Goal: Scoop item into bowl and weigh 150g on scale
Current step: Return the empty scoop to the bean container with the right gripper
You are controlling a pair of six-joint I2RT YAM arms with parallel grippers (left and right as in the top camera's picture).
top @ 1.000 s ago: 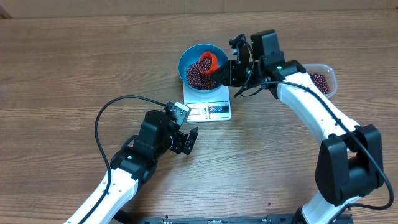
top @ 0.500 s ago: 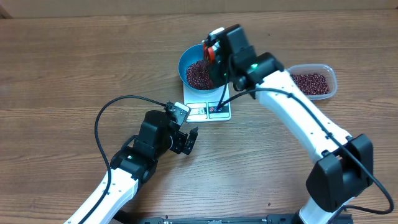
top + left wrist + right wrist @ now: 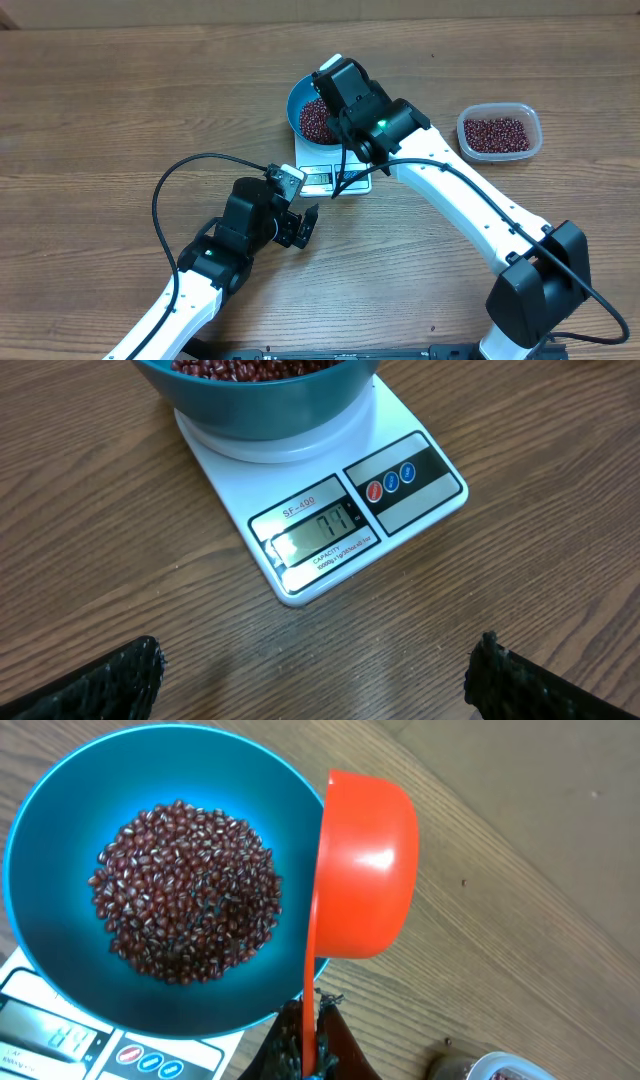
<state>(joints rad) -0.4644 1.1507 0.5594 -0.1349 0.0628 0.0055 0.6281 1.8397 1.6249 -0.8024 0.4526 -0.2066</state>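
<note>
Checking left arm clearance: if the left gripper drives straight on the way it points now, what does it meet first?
Probably the scale, front edge by its display: it lies straight ahead of the left gripper, jaws open, only bare table between. Height is unclear, so it might touch the table first.

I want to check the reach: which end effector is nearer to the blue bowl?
Right. The right end effector holds an orange scoop at the rim of the bowl; the left end effector hangs open in front of the scale, apart from it.

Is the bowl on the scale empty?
No, red-brown beans cover the bottom of the blue bowl in the right wrist view.
</note>
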